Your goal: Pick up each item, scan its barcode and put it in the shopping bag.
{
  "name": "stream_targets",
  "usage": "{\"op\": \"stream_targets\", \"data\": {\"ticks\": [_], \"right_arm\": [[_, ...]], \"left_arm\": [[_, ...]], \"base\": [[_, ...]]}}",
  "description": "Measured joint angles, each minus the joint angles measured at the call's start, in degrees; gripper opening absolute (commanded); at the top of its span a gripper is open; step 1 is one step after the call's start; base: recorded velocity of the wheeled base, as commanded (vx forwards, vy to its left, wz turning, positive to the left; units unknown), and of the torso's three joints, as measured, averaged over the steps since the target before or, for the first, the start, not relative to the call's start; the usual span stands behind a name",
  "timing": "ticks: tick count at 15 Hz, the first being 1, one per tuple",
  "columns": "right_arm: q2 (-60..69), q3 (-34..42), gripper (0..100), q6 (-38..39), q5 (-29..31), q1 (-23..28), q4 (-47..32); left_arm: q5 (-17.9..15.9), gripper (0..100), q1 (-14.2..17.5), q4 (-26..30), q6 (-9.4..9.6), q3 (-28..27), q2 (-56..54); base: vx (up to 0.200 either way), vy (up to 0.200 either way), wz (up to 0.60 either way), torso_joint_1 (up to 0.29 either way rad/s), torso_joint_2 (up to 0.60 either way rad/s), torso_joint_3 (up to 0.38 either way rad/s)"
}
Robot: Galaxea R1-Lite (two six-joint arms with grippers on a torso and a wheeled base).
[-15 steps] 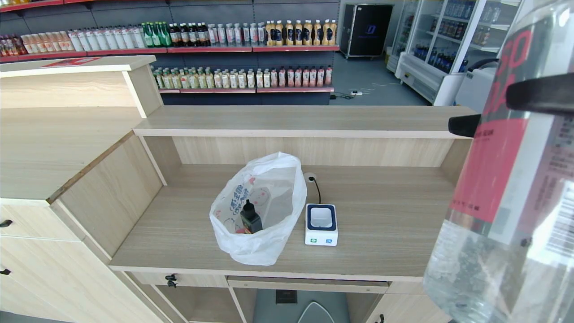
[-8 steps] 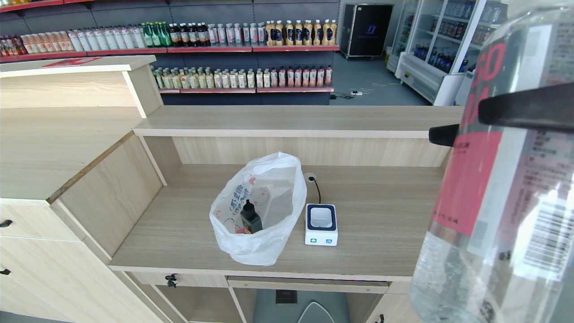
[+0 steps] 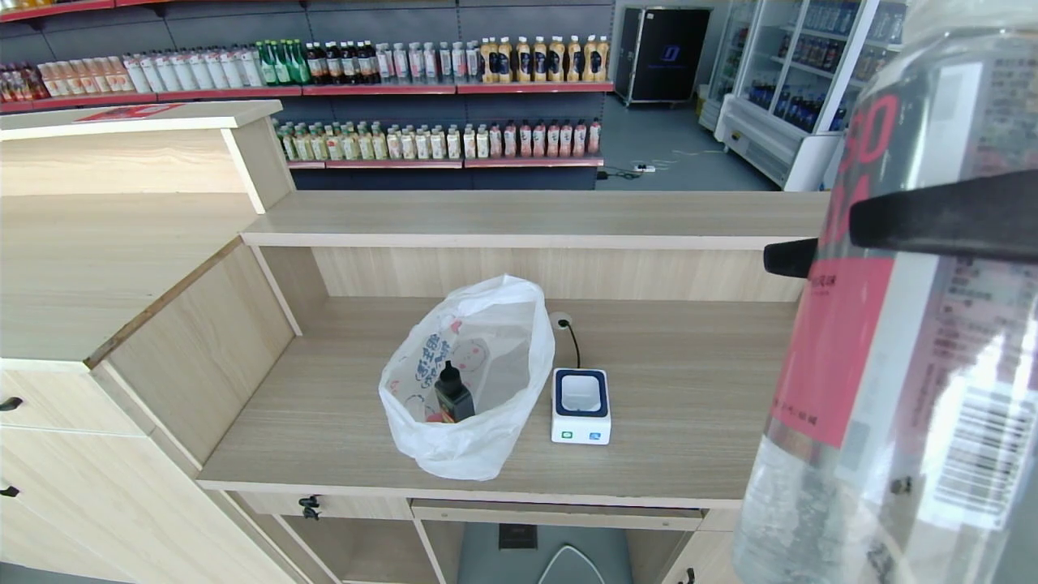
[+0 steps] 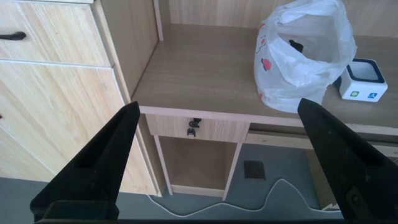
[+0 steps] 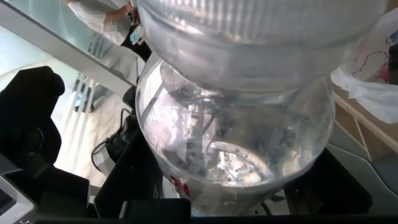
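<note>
My right gripper (image 3: 819,241) is shut on a large clear water bottle (image 3: 908,341) with a pink label, held high at the right, close to the head camera. Its barcode faces that camera. In the right wrist view the bottle's clear body (image 5: 236,124) sits between dark fingers. A white shopping bag (image 3: 478,365) stands open mid-counter with a dark bottle (image 3: 452,395) inside. To the bag's right lies the white scanner (image 3: 581,405) with a blue-rimmed window. My left gripper (image 4: 219,104) hangs open and holds nothing, raised well above counter height in front of the counter, facing the bag (image 4: 305,59) and scanner (image 4: 364,79).
The wooden counter (image 3: 689,422) has a raised ledge (image 3: 535,215) along its back and a taller cabinet (image 3: 97,268) on the left. A cable runs from the scanner to a hole behind it. Store shelves with drinks stand far behind.
The held water bottle has shifted left and slightly down in the head view, and its barcode has turned more toward the camera. Bag and scanner have not moved.
</note>
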State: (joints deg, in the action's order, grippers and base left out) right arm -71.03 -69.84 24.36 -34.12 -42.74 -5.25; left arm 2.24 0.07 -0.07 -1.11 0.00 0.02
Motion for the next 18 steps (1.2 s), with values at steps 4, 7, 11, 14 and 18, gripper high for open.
{"op": "stream_targets", "data": {"ticks": [4,7,11,14,18], "right_arm": [[0.0,0.71,0,-11.53,0.46,4.51,0.17],[1.33,3.66,0,-16.48,0.4,11.57,1.56],[2.07,12.68,0,-19.96,0.16,36.41,16.25],[-5.25,16.98,0,-23.05,0.18,48.01,33.35],[-15.9,23.43,0,-37.74,0.35,53.89,53.97]], "left_arm": [[0.0,100,0.0,0.05,-0.01,0.0,0.0],[0.0,100,0.02,0.02,0.0,0.0,0.0],[0.0,100,-0.02,0.02,0.0,0.0,0.0],[0.0,100,0.02,0.02,0.0,0.0,0.0],[0.02,100,0.0,0.02,0.0,0.0,0.0]], "base": [[0.0,0.0,0.0,0.0,0.0,0.0],[0.0,0.0,0.0,0.0,0.0,0.0],[0.0,0.0,0.0,0.0,0.0,0.0],[0.0,0.0,0.0,0.0,0.0,0.0],[0.0,0.0,0.0,0.0,0.0,0.0]]}}
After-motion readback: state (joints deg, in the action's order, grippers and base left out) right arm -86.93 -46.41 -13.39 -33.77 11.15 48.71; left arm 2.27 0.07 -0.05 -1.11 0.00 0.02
